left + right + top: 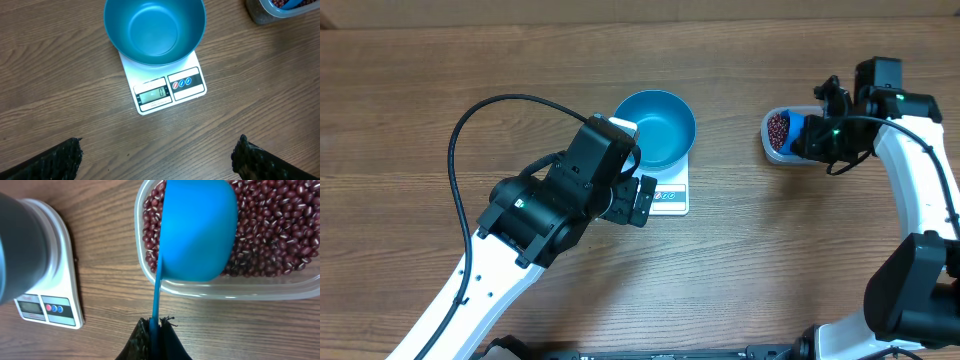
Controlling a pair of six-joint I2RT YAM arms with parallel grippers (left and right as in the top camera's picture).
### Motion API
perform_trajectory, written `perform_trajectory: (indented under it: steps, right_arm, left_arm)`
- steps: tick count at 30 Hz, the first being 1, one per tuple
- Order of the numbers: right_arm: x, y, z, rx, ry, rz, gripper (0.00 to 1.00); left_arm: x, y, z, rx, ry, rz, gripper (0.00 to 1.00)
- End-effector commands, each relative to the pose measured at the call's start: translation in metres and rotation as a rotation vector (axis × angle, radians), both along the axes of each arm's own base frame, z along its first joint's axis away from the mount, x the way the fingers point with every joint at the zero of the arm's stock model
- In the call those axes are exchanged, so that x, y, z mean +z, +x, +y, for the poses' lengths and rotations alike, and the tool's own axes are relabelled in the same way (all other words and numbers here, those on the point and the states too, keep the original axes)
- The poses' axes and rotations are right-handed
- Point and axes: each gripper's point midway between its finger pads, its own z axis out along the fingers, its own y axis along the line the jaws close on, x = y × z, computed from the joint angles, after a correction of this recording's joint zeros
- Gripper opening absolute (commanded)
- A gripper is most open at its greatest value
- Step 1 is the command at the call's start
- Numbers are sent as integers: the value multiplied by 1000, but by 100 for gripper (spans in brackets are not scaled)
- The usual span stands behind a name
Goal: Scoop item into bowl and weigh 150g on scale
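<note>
The empty blue bowl (655,128) (154,30) sits on the white scale (672,196) (186,84), whose display faces my left arm. My left gripper (638,165) (157,150) hovers open just short of the scale, nothing between its fingers. The dark red-brown beans (778,125) (270,225) fill a clear plastic tub (772,148) (225,287) at the right. My right gripper (812,135) (156,325) is shut on the thin handle of a small blue scoop (197,230), whose cup rests over the beans in the tub and hides part of them.
The tub stands to the right of the scale with bare wood between them. In the right wrist view the scale (55,265) lies at the left, with the bowl's blurred dark side (20,250) above it. A black cable (470,120) loops over the left arm.
</note>
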Motion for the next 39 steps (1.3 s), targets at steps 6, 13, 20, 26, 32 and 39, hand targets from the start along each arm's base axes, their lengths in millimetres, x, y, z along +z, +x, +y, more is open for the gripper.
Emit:
perform_trajectory:
  steps: [6,13,20,26,32,39]
  right_arm:
    - [1,6,-6,-20,79,-28,4]
    - [-10,5,-26,-73,85,-1,4]
    - [-10,5,-26,-46,168,-18,4]
    - [-8,5,-20,-24,268,-34,4]
    - [-19,-1,-13,-25,307,-4,4]
    - [-23,-1,-13,-36,327,-12,4]
  left_arm:
    - [2,3,2,5,10,-11,100]
    - [2,3,2,6,10,-12,99]
    - [2,3,2,6,10,-12,100]
    - [2,3,2,6,10,-12,100]
    - [2,3,2,6,10,-12,100]
    - [2,3,2,5,10,-11,99]
